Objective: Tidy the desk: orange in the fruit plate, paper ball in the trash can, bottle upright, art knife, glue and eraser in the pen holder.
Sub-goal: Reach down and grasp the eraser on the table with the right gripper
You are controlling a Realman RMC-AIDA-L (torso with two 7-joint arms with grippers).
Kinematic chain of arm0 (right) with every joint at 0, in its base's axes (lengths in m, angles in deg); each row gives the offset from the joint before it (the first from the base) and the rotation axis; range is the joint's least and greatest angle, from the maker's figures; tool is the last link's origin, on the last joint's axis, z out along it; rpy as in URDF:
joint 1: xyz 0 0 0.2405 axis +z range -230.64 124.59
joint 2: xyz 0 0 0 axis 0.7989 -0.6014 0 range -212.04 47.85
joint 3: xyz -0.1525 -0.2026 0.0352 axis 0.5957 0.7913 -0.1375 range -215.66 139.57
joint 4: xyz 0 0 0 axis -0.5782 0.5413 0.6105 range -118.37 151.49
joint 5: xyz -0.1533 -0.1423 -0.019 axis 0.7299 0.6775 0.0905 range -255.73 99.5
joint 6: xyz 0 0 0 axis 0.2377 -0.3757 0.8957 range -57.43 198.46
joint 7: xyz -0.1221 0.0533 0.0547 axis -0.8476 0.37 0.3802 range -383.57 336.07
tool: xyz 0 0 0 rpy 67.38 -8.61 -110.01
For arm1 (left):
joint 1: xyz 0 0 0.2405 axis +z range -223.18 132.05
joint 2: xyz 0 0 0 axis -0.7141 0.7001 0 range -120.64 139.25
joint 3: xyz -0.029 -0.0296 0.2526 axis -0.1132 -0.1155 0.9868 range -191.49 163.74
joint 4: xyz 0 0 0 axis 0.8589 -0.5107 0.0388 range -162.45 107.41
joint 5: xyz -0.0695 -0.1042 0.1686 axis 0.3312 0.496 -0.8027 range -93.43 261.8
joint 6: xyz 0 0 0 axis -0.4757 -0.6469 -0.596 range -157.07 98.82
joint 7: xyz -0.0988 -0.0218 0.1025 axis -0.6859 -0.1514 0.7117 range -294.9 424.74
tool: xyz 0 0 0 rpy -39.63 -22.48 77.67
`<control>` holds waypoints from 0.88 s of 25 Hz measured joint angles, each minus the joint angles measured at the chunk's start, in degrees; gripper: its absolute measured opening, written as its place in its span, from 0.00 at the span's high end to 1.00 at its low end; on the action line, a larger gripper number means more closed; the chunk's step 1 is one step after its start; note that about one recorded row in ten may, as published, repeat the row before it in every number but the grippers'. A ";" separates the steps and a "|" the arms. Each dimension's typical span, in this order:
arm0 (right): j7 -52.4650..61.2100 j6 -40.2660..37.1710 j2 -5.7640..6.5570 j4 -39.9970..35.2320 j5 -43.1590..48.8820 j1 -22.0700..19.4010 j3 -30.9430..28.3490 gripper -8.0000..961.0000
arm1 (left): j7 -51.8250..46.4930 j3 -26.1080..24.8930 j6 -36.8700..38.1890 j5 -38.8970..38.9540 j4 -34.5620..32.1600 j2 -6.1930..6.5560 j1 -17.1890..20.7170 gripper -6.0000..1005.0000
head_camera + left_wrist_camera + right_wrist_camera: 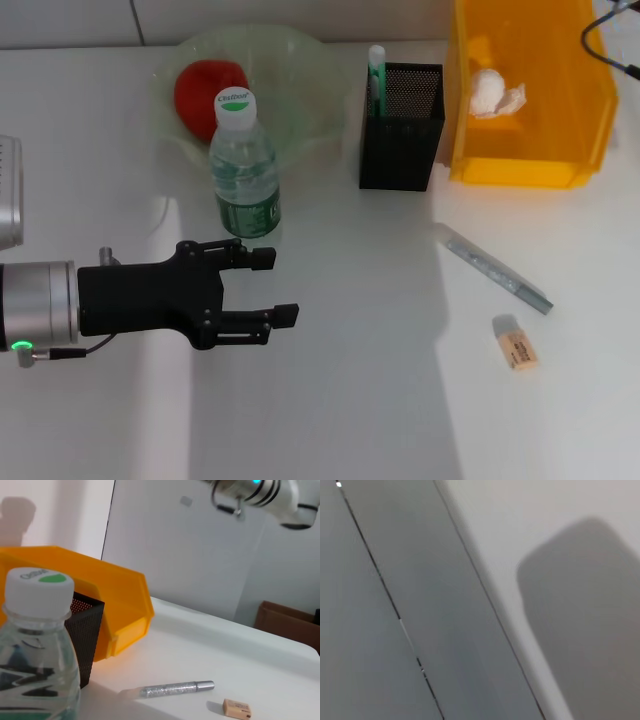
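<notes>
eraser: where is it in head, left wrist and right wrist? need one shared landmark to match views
Head: eraser lies on the table at lower right, just past the end of the art knife.
Left wrist: eraser at the bottom edge, near the knife's tip.
Right wrist: not in it.
Landmark: the yellow bin, beside the black pen holder.

The left gripper [280, 288] hovers open just in front of the upright bottle [243, 168]. The orange [205, 90] sits in the plate [300, 70], glue [376, 75] in the holder [402, 140], paper ball [492, 92] in the bin [520, 150]. Knife [497, 270] and eraser [515, 342] lie on the desk [360, 400].
</notes>
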 joint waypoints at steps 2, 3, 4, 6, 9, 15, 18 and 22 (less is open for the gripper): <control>8.54 -5.96 -0.03 -11.72 6.30 -2.02 -3.07 0.35 | 0.00 0.00 0.04 0.03 0.00 0.01 -0.01 0.22; 8.54 -5.96 -0.03 -11.72 6.30 -2.02 -3.07 0.35 | 0.00 0.00 0.04 0.03 0.00 0.01 -0.01 0.22; 16.53 -10.87 0.10 -19.99 13.72 -1.55 -5.77 0.35 | 0.00 0.00 0.05 0.03 0.00 0.02 -0.05 0.22; 20.84 -13.55 0.31 -24.19 18.24 -0.50 -6.74 0.35 | -0.10 0.00 0.15 0.02 0.00 0.05 -0.27 0.22; 35.54 -25.81 1.57 -39.58 36.26 5.85 -7.84 0.35 | -0.49 0.00 0.26 0.01 0.00 0.14 -0.38 0.22; 46.52 -41.34 2.43 -43.59 53.95 16.97 -6.19 0.35 | -0.67 0.00 0.99 -0.03 -0.12 -0.11 -0.41 0.22; 47.65 -45.27 2.47 -41.13 60.10 20.72 -3.45 0.35 | -0.67 0.00 0.99 -0.03 -0.12 -0.11 -0.41 0.22; 47.15 -45.29 1.16 -36.86 69.66 20.65 5.73 0.35 | -0.70 0.00 2.68 -0.02 -0.36 0.04 -0.37 0.22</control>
